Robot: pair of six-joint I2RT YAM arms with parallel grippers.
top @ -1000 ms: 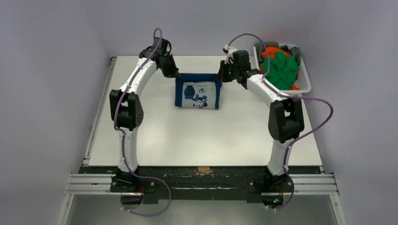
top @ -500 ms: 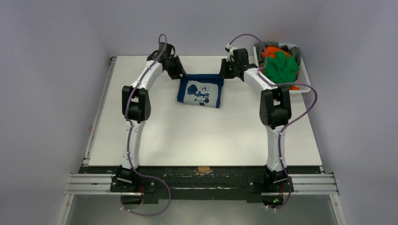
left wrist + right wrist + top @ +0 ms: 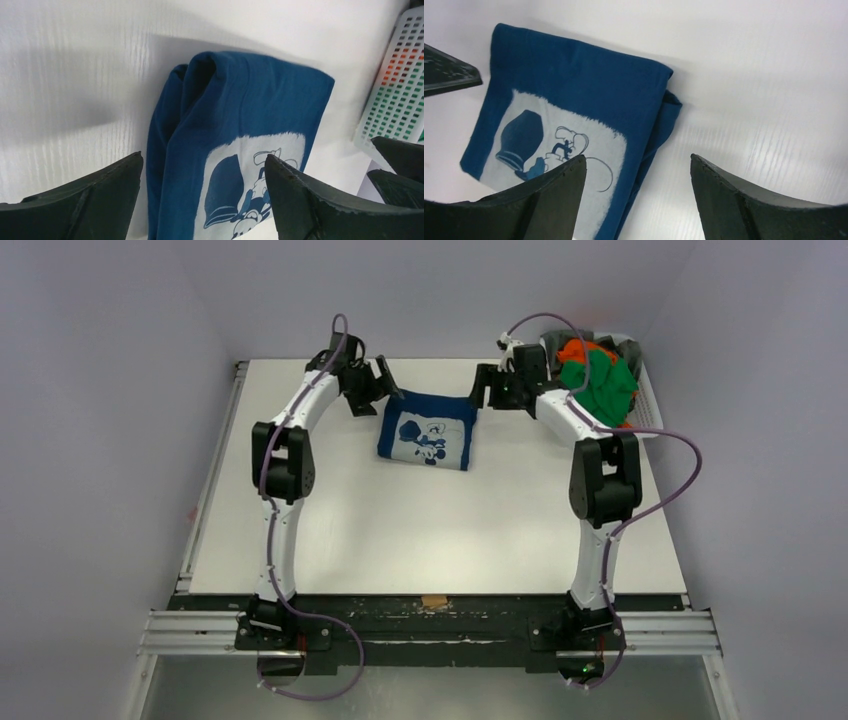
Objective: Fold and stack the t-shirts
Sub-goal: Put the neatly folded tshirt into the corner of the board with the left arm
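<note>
Left gripper (image 3: pixel 383 380) was seen spread wide, nothing held between the fingers; in the left wrist view (image 3: pixel 202 159) both dark fingers (image 3: pixel 90 197) were framed on either side of the cloth with no fabric pinched. Right gripper (image 3: pixel 486 390) was likewise seen wide open and empty, confirmed in its own wrist view (image 3: pixel 638 159), where the fingers (image 3: pixel 749 200) straddled the right edge of the shirt without gripping it. The two grippers were placed at the far corners of the folded blue t-shirt (image 3: pixel 427 430), left one at the far-left corner, right one at the far-right corner; whether either touched the cloth could not be told. The t-shirt was laid flat on the white table (image 3: pixel 400 530), toward the far side and about centred between the arms, with a white-and-blue cartoon print (image 3: pixel 425 438) facing up. Stacked layers were visible along its left edge in the left wrist view (image 3: pixel 170 130) and along its right edge in the right wrist view (image 3: pixel 664 120). A white mesh basket (image 3: pixel 650 415) was located at the far-right corner of the table, near the right gripper, filled with crumpled green clothing (image 3: pixel 605 380) and orange clothing (image 3: pixel 573 348).
</note>
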